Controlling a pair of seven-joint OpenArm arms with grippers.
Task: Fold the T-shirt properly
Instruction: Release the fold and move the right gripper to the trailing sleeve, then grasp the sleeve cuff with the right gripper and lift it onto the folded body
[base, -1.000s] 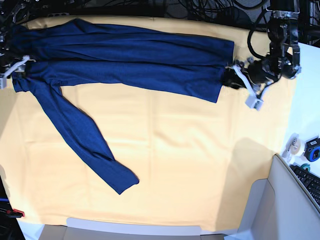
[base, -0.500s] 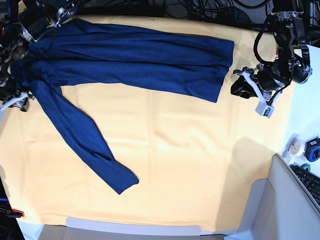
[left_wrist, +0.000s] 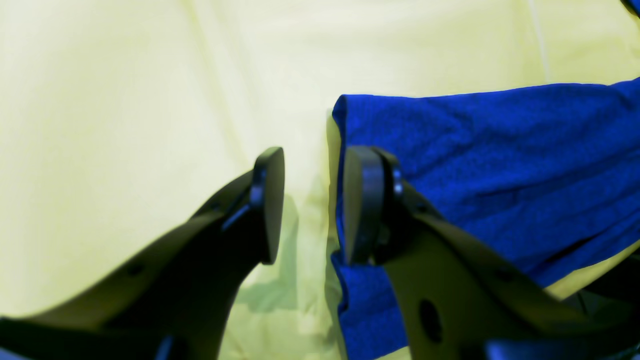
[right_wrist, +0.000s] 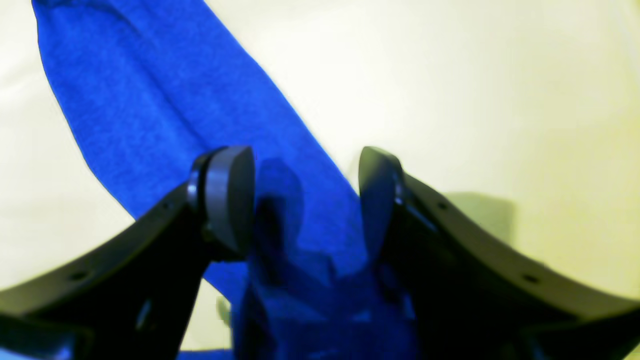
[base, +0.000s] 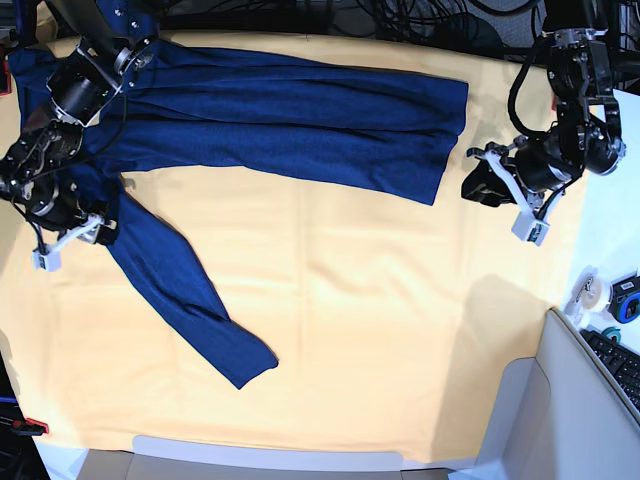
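Lab bench: cables, keyboard.

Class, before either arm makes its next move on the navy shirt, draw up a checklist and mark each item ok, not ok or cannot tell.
1. Left gripper open and empty: ok, yellow cloth shows between its jaws.
2. Left gripper lined up with the T-shirt hem: ok, it hangs just off that edge.
3. Right gripper open: ok.
4. Right gripper over the sleeve: ok.
5. Sleeve touched: cannot tell.
6. Sleeve lying flat: ok.
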